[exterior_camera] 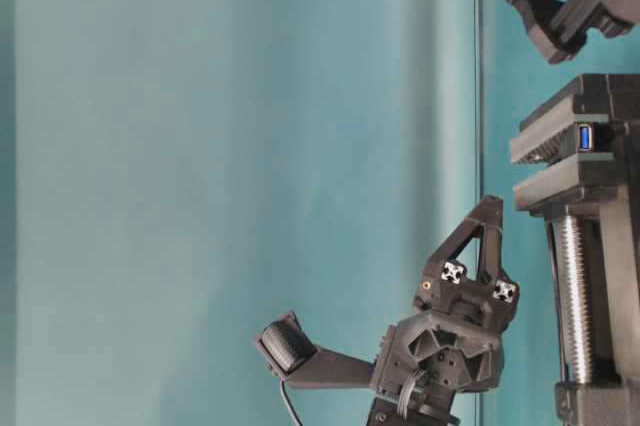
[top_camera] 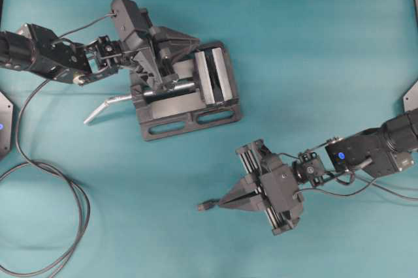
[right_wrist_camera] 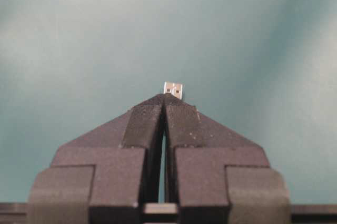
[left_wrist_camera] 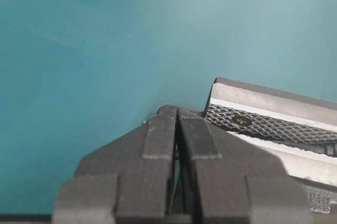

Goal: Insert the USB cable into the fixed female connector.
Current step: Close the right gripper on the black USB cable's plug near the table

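Teal tabletop (top_camera: 313, 43); vise (top_camera: 196, 89) beside looped cable (top_camera: 59, 180).

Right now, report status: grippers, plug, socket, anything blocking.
Left gripper shut, hanging over the vise. Right gripper shut on the plug, metal tip poking out. Socket clamped in vise, plug well short of it. Left gripper may crowd the approach.

- A flat teal tabletop (top_camera: 313, 43) fills the overhead view, smooth and matte.
- Soft, even light falls on it, with faint paler bands.
- In the table-level view a plain teal backdrop (exterior_camera: 230, 166) fills the background.
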